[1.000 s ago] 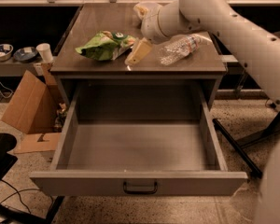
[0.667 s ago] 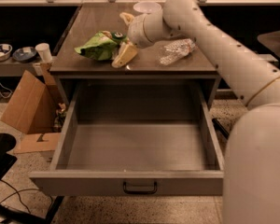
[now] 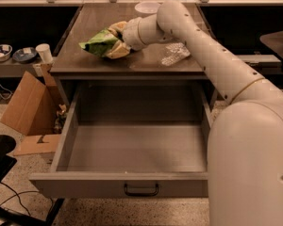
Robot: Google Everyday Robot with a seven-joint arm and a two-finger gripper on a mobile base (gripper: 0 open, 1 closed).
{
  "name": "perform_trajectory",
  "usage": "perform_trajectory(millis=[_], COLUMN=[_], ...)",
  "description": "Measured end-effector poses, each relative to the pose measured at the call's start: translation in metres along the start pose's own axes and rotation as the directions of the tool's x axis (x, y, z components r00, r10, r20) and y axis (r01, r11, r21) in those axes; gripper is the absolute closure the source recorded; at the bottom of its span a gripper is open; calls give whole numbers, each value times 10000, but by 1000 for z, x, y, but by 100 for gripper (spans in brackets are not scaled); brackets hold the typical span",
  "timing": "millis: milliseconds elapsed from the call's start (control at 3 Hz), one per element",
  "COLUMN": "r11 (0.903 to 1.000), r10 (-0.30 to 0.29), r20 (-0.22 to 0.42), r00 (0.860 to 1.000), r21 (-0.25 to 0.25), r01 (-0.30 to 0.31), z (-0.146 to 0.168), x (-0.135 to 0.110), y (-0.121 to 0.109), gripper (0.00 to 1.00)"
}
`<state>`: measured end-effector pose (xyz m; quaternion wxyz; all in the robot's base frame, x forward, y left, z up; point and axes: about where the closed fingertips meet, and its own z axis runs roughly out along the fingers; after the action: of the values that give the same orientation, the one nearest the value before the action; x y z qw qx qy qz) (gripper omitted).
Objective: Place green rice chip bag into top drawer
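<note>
The green rice chip bag (image 3: pixel 100 42) lies on the dark tabletop (image 3: pixel 85 65), left of centre. My gripper (image 3: pixel 117 39) has reached in from the right at the bag's right end. One finger sits above the bag and one below, spread apart with the bag's end between them. The bag rests on the table. The top drawer (image 3: pixel 132 178) is pulled fully out below the tabletop. Its grey inside holds nothing, and its dark handle (image 3: pixel 141 190) faces me.
A clear plastic bottle (image 3: pixel 175 54) lies on the table right of my wrist. A white bowl (image 3: pixel 147 7) stands at the back. A cardboard box (image 3: pixel 30 107) leans left of the drawer. A cup (image 3: pixel 44 53) and small bowls (image 3: pixel 0 52) sit on a low shelf at the left.
My gripper has moved left across the tabletop, away from the bottle, and now straddles the right end of the green bag. The bag has shifted slightly toward the back; the drawer has not moved.
</note>
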<state>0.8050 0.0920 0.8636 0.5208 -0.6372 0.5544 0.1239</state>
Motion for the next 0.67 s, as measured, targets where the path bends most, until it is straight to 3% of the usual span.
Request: perform_trajectory(millis=[333,667], r11=[10000,9992], r10=[-32,-394], r20=[-15,49], r00=[10000,9992], r21=[19,-47], r01=[33,394], z=[-2,-31], x=[-3,-30], y=[1,-7], gripper=[64,87])
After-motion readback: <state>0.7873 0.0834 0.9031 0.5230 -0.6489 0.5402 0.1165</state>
